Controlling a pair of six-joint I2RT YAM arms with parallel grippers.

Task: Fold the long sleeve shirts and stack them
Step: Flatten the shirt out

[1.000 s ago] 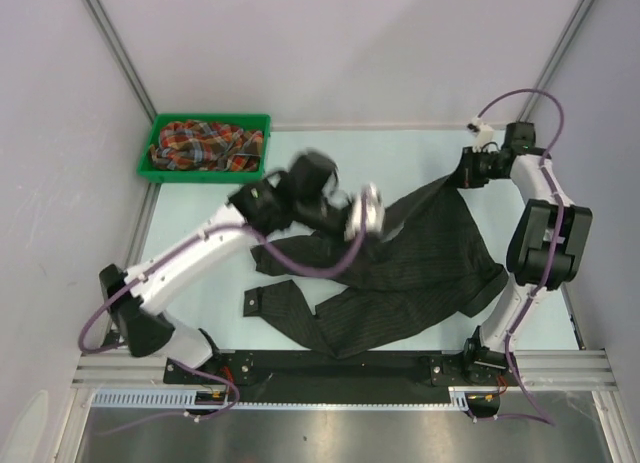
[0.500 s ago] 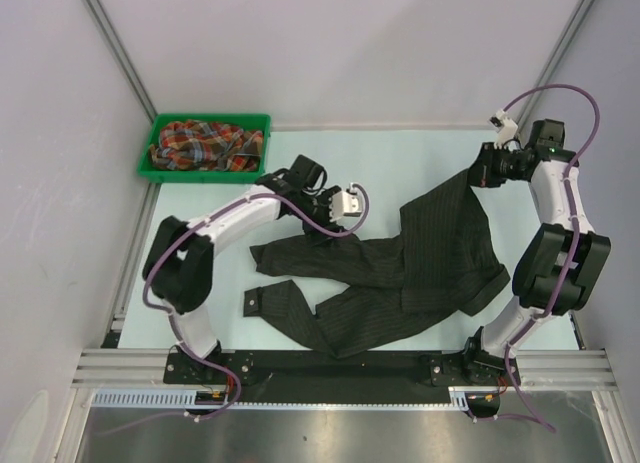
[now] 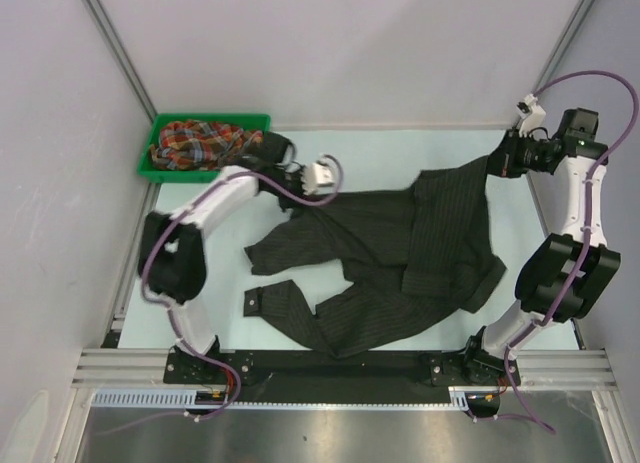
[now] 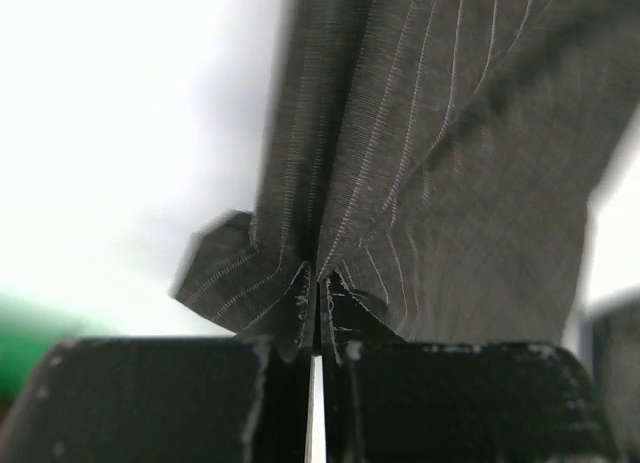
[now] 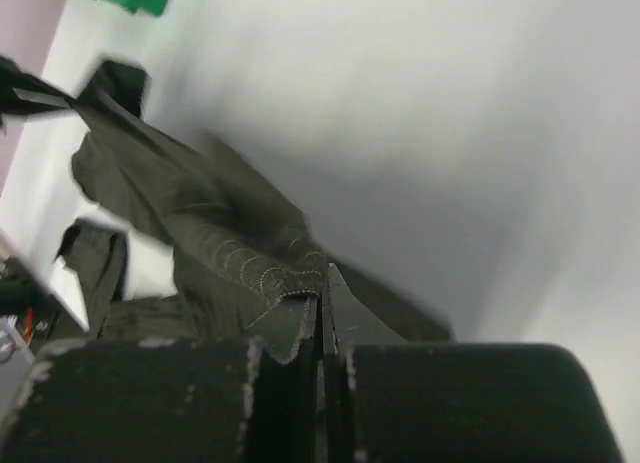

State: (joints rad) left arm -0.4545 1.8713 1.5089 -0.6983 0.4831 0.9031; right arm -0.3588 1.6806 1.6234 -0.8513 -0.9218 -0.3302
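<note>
My left end effector (image 4: pixel 318 318) is clamped shut on the black shirt (image 3: pixel 400 253), pinching a fold of the pinstriped cloth right at the fingertips. In my left wrist view the fabric rises away from the closed jaws as a taut, creased sheet. Seen from above, that grip is at the far left part of the shirt, close to the green bin (image 3: pixel 212 118), and my left arm is bent up along the left side of the desk (image 3: pixel 400 148).

My right end effector (image 3: pixel 497 165) is closed on the black shirt too, holding a stitched edge at its far right corner. My right wrist view shows that hem nipped between the jaws, with the cloth running down and away from it toward the rest of the garment.

Between my two grips the far edge of the shirt is drawn out from left to right across the back half of the desk. The rest lies rumpled on the desk toward the near edge. Part of it trails out to the near left, and a bunched mass sits at the near right, beside the lower part of my right arm.

The plaid shirt (image 3: pixel 205 143) lies crumpled inside the green bin at the far left corner of the desk. It is just beside my left wrist and well apart from my right end effector. It is unfolded.
</note>
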